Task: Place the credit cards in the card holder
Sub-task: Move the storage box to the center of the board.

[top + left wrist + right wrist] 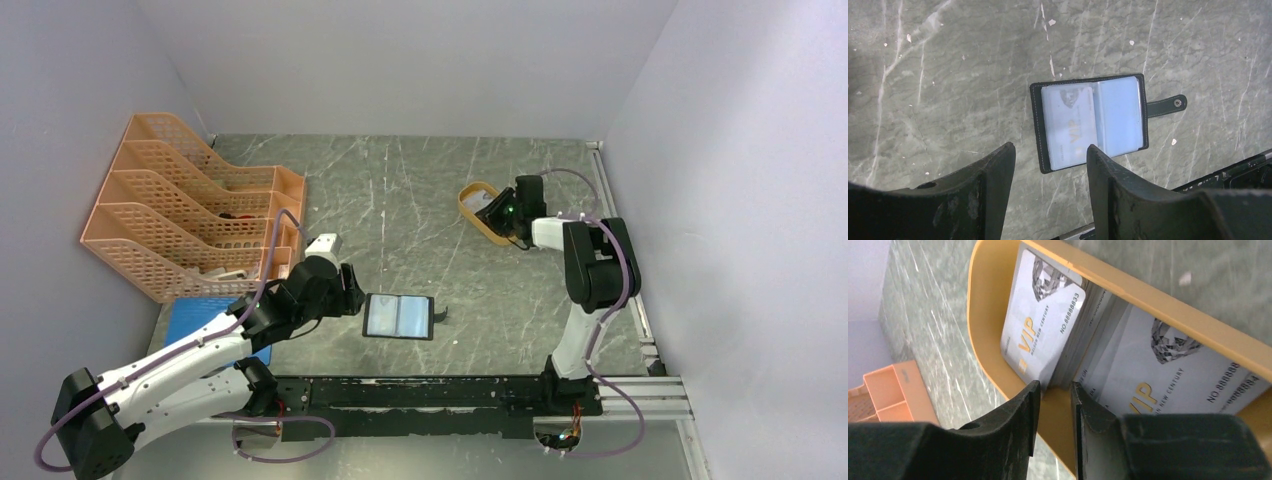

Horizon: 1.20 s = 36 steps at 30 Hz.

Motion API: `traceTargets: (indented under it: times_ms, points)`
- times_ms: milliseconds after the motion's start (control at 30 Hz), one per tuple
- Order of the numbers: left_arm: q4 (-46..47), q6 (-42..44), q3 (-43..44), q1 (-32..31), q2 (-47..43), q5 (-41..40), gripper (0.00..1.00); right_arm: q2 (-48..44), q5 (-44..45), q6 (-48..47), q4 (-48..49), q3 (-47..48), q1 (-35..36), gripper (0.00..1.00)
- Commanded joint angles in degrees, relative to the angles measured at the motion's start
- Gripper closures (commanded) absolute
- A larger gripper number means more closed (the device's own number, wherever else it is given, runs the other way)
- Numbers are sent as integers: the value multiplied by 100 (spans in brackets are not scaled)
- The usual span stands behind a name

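Observation:
The card holder (399, 316) lies open on the table, also in the left wrist view (1090, 122), snap tab to the right. One credit card (1070, 125) sits in its left pocket. My left gripper (352, 290) is open and empty, just left of the holder and above the table (1048, 147). My right gripper (497, 212) is inside the orange oval tray (983, 315). Its tips (1055, 385) are apart near the lower edge of a thin stack of credit cards (1043, 320) tilted up on edge. More cards (1168, 370) lie flat in the tray.
Orange file racks (190, 200) stand at the back left. A flat blue pad (195, 320) lies under the left arm. A small white part of the left arm shows by the racks. A black rail (450, 390) runs along the near edge.

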Motion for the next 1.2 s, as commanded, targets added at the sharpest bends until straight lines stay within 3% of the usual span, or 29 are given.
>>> traceTargets:
  times_ms: [0, 433, 833, 1033, 1167]
  points:
    - [230, -40, -69, 33, -53, 170, 41, -509, 20, -120, -141, -470, 181, 67]
    - [471, -104, -220, 30, 29, 521, 42, -1497, 85, -1070, -432, -1629, 760, 66]
    - [319, -113, -267, 29, -115, 512, 42, -2560, 146, -1387, -986, -2459, 1117, 65]
    - [519, 342, 261, 36, 336, 297, 41, -3216, 155, -1259, -1455, -2267, 1079, 61]
    - [1010, 912, 929, 59, 1200, 418, 38, -3739, 454, -1036, -2025, -1786, 1092, 54]
